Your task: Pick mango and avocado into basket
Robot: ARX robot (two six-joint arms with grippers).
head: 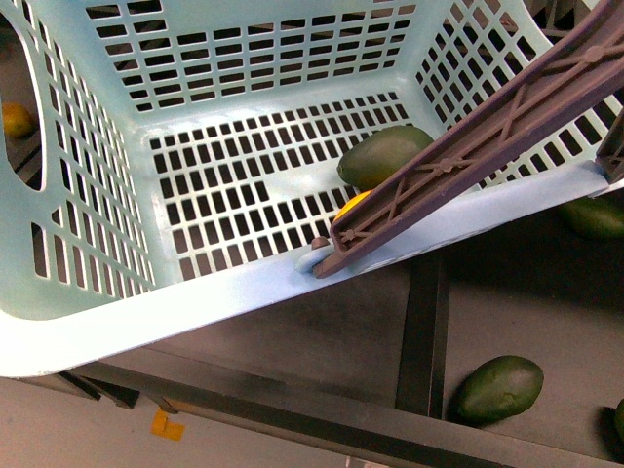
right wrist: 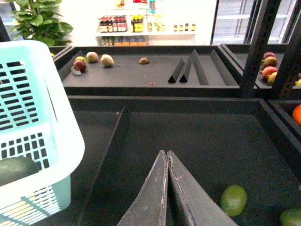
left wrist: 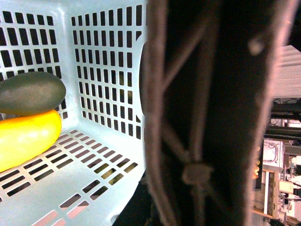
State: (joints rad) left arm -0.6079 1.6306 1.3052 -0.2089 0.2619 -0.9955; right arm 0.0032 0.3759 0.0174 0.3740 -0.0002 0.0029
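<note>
Hidden, cropped and blurred items, three views

In the front view we see only a yellow sliver of the mango [head: 353, 204] behind the brown handle [head: 468, 146], which also covers one end of the avocado [head: 382, 154]; the basket [head: 195, 302] runs off the frame, and neither arm shows. In the left wrist view we find the handle [left wrist: 207, 117] a blurred dark mass filling much of the picture, so we cannot see the left gripper; the mango [left wrist: 26, 136] and avocado [left wrist: 30, 92] are cut by the edge. In the right wrist view the shelf fruits [right wrist: 92, 59] are too small to name.
</note>
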